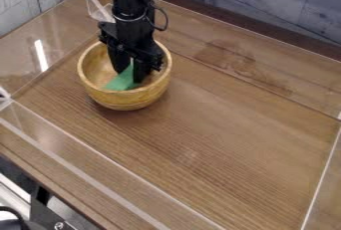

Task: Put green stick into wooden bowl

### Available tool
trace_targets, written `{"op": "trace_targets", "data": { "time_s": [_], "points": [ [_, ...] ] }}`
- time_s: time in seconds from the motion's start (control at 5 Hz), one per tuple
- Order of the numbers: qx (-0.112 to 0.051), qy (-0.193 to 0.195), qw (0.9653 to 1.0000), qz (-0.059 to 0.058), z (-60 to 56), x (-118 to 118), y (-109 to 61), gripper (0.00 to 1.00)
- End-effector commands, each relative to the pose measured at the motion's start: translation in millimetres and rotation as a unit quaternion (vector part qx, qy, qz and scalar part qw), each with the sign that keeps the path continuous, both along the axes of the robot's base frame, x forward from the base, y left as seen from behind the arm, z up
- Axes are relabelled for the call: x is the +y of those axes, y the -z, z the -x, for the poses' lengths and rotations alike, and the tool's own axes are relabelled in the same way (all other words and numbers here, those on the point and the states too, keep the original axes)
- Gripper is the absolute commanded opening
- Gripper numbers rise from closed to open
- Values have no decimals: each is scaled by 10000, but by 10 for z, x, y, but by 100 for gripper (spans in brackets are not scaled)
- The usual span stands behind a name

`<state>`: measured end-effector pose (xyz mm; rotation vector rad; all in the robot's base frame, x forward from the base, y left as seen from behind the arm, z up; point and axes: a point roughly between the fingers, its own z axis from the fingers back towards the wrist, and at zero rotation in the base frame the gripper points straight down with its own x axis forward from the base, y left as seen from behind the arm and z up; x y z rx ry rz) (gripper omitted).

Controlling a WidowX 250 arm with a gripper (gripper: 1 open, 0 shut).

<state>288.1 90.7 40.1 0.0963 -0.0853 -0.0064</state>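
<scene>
The green stick (124,78) lies inside the wooden bowl (107,93) at the far left of the surface (226,124), so placement appears done; the claw (135,67), open and empty, needs only to lift clear.

The black arm (128,0) comes down from twelve o'clock, wrist vertical, its gripper (132,68) pointing straight down with the jaws spread apart.
</scene>
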Motion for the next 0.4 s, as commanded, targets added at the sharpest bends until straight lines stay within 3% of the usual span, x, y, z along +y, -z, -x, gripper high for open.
{"op": "trace_targets", "data": {
  "time_s": [0.0, 0.2],
  "points": [
    [-54, -103, 9999, 43, -21, -36, -45, 0],
    [-53, -140, 9999, 76, -25, -54, -56, 0]
  ]
}}
